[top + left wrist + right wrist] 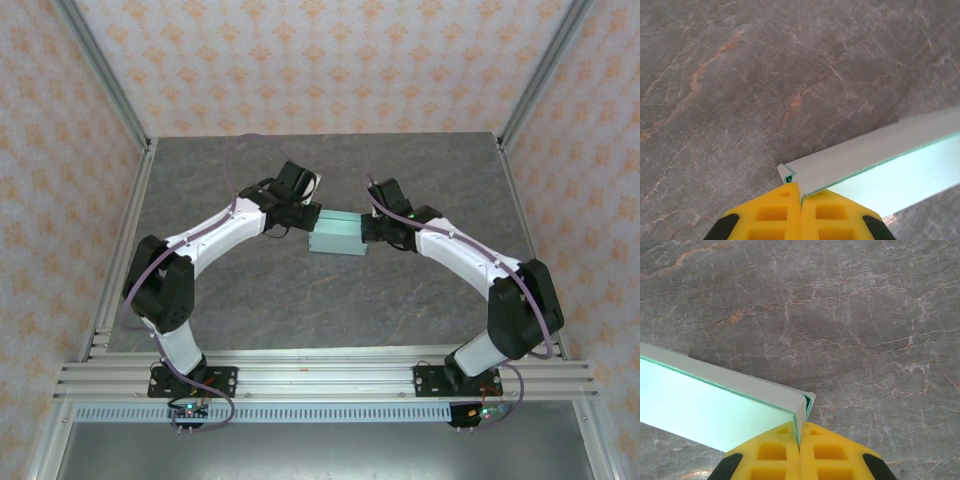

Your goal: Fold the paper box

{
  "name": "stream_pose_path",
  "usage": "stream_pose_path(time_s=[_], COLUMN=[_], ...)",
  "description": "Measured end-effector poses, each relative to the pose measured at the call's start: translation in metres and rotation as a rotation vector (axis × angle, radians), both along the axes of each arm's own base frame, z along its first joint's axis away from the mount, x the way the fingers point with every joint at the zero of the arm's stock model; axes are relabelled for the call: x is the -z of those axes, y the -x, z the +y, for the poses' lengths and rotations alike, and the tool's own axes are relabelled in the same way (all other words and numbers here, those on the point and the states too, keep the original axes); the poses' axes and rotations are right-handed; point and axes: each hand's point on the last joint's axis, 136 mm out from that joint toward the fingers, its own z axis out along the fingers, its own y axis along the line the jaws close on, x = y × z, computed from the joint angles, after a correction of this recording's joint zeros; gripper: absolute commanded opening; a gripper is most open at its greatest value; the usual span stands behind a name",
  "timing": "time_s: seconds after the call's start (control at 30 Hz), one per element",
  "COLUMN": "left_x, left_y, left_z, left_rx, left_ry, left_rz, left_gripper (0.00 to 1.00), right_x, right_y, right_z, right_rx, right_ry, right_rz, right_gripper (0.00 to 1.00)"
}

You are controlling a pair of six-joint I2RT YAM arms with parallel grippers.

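The paper box (338,236) is a small, shallow, pale mint-blue rectangle held between the two arms over the middle of the grey table. My left gripper (308,218) is shut on its left end wall. In the left wrist view the yellow fingertips (782,207) pinch the thin card edge of the box (880,160) at its corner, with the gripper (801,195) closed tight. My right gripper (368,228) is shut on the opposite end. Seen from the right wrist, the gripper (799,437) clamps the box (715,405) at its end wall. The box's open side faces both wrist cameras.
A grey marbled tabletop (300,300) lies under the box. Aluminium frame posts (110,80) stand at the back corners, and a rail (320,380) runs along the near edge. Patterned walls close in the back and both sides.
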Motion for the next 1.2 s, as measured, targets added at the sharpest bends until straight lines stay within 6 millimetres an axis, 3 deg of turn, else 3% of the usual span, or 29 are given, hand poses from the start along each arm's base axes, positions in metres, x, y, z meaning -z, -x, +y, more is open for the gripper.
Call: stream_pose_path(time_s=[0.33, 0.6, 1.2], left_x=[0.007, 0.009, 0.014], left_y=[-0.001, -0.007, 0.001], left_z=[-0.002, -0.001, -0.003], left_rx=[-0.164, -0.194, -0.241], left_ry=[0.063, 0.079, 0.120], left_rz=[0.011, -0.048, -0.224], left_gripper=[0.00, 0.00, 0.00], right_x=[0.000, -0.001, 0.003], right_y=[0.002, 0.000, -0.006], right_z=[-0.001, 0.000, -0.003], right_rx=[0.028, 0.032, 0.048], right_ry=[-0.005, -0.005, -0.011], right_rz=[-0.013, -0.025, -0.079], right_gripper=[0.00, 0.00, 0.00])
